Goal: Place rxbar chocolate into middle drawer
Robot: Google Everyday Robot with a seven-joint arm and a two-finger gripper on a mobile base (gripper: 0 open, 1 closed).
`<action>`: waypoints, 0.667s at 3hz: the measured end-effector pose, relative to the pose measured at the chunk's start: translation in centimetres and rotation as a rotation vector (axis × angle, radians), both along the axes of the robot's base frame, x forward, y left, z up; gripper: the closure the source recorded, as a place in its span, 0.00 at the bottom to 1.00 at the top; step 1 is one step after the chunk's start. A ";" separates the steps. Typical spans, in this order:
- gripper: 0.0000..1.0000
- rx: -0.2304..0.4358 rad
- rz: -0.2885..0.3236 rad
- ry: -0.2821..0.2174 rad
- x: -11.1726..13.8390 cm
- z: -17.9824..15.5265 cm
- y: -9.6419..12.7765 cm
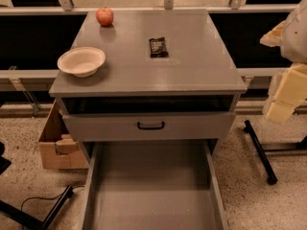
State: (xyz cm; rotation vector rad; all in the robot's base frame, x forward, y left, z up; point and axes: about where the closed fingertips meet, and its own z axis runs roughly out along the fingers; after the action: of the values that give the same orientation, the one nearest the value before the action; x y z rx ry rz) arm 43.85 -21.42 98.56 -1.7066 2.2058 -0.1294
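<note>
The rxbar chocolate [158, 47], a small black-wrapped bar, lies flat on the grey cabinet top [192, 71], a little right of centre and toward the back. The middle drawer [153, 186] is pulled far out below. Its flat grey floor is bare and its low side walls run toward the bottom of the view. My gripper [282, 104] hangs at the far right edge on the cream-coloured arm. It is off the cabinet's right side, higher than the top, and well away from the bar. It holds nothing that I can see.
A red apple [104, 16] sits at the back left of the top. A white bowl [81, 61] sits at the front left. A grey drawer front with a black handle [150, 125] is above the open drawer. A cardboard box [57, 145] stands on the floor at the left, and black stand legs [261, 152] at the right.
</note>
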 end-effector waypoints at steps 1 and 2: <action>0.00 0.000 0.000 0.000 0.0 0.0 0.0; 0.00 0.022 -0.015 -0.027 1.9 -0.1 0.8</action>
State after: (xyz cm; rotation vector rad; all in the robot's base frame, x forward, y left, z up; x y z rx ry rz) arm 45.71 -20.62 98.44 -1.6670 2.1931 -0.1305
